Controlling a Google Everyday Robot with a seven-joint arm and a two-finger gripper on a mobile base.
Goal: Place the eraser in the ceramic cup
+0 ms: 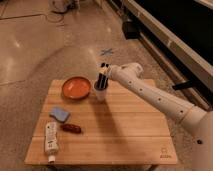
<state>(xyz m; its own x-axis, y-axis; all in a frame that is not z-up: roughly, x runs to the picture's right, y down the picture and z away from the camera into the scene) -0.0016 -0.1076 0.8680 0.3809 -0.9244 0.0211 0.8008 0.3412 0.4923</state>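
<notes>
The eraser [101,81], a long black block with a pale stripe, stands upright with its lower end inside the small white ceramic cup [100,93]. The cup stands on the wooden table [125,135] near its far edge, just right of the orange bowl. My gripper [104,69] is directly above the cup, slanting down, and is opening at the upper part of the eraser. The white arm reaches in from the right.
An orange-red bowl [76,87] sits left of the cup. A blue sponge pad [59,114], a small reddish-brown bar [71,128] and a white tube [50,138] lie on the table's left side. Around the table is shiny floor.
</notes>
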